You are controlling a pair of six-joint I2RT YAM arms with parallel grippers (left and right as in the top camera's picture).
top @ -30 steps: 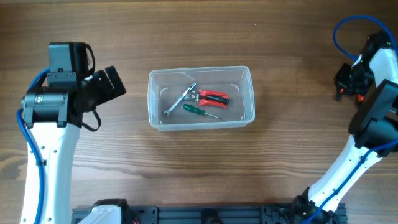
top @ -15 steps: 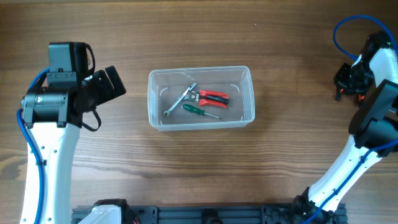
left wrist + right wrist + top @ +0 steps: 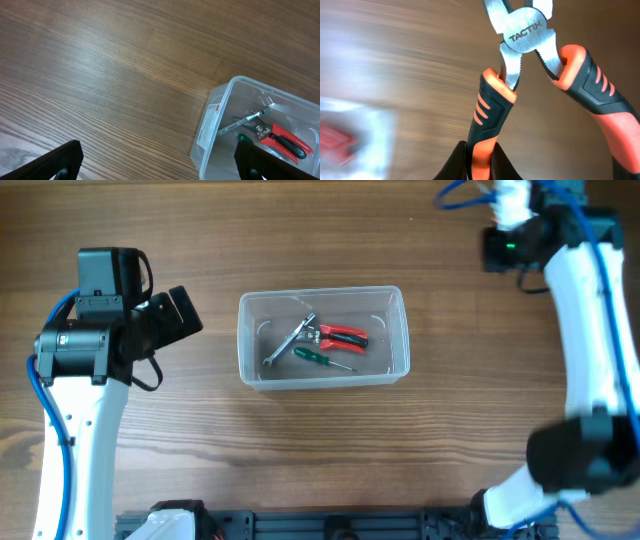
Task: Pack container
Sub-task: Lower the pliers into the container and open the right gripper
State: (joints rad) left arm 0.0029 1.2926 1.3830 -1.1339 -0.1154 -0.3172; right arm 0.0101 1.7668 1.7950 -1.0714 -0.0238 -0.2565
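Note:
The clear plastic container (image 3: 322, 293) stands mid-table and holds a silver wrench (image 3: 289, 340), red-handled pliers (image 3: 340, 335) and a green-handled screwdriver (image 3: 312, 357). It also shows in the left wrist view (image 3: 216, 131) and as a blur at the left of the right wrist view (image 3: 350, 135). My left gripper (image 3: 176, 319) is open and empty, left of the container, its fingers (image 3: 162, 167) wide apart above bare wood. My right gripper (image 3: 503, 244) is at the far right, shut (image 3: 481, 150) on one handle of orange-and-black pliers (image 3: 527, 32), held above the table.
Bare wood table (image 3: 320, 450) surrounds the container on all sides. The right arm's white links (image 3: 590, 320) stretch along the right edge. A dark rail (image 3: 320, 527) runs along the front edge.
The right arm has swung up and left, from the right edge to the far right corner above the container's level. The left arm and the container have not moved.

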